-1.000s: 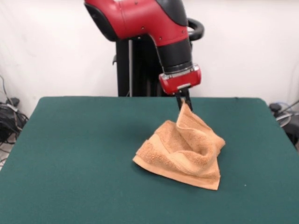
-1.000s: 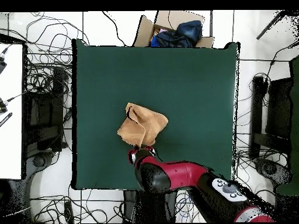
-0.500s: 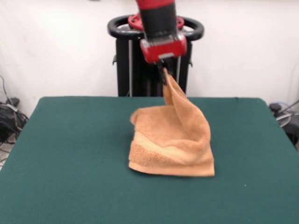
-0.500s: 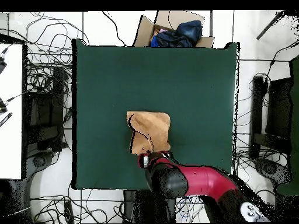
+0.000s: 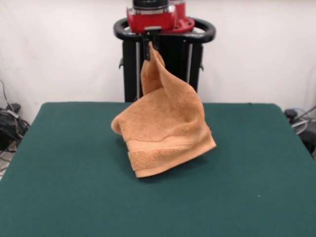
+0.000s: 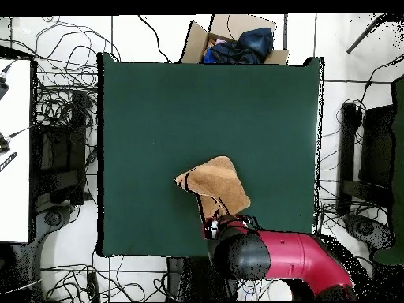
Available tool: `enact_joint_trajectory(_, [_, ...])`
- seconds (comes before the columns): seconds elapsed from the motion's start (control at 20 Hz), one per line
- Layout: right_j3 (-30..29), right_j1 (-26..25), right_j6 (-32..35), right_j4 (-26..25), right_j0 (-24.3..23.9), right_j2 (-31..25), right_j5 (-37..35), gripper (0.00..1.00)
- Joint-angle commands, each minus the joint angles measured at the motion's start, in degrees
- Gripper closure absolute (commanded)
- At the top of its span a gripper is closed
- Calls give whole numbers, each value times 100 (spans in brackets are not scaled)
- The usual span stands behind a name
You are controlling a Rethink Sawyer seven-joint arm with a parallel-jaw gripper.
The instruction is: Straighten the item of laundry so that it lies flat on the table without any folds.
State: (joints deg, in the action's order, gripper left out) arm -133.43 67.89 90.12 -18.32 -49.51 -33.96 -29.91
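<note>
Towel hung from the gripper, pinched by one corner w/ the claw clamped tight on the fabric, high above the table. Front view: red wrist of the arm was at the top edge, black fingers just under it, & the towel's gripped corner rose to a narrow point there. Below that point the cloth widened into a loose cone-like drape, folded over itself, w/ a woven border band running across its lower part. Lowest edge sat just above or barely touching the table top; couldn't tell which, though a dark shadow lay right under it. Towel was roughly over the table's middle, a bit toward the robot's side. Overhead view: towel showed as a tan wedge on the table, its narrow end leading to the gripper near the table edge closest to the arm. Beyond the table's opposite edge sat a cardboard box w/ dark blue cloth inside. Cables sprawled on the floor beside the table.
</note>
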Motion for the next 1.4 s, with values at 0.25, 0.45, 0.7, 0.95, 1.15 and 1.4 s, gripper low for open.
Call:
enact_joint_trajectory(0.25, [647,-856,1355,-1796,1472,1308,1619,100])
enact_joint_trajectory(0.45, [824,-1357,1649,-1746,2196,2283,2777,100])
enact_joint_trajectory(0.7, [1131,-2146,1546,-1021,3370,3848,4239,100])
enact_joint_trajectory(0.95, [1010,-2545,1171,-272,3878,4503,4894,100])
enact_joint_trajectory(1.15, [892,-2704,988,344,4257,4949,5188,100])
enact_joint_trajectory(1.4, [751,-2880,965,1119,4848,5551,5325,100])
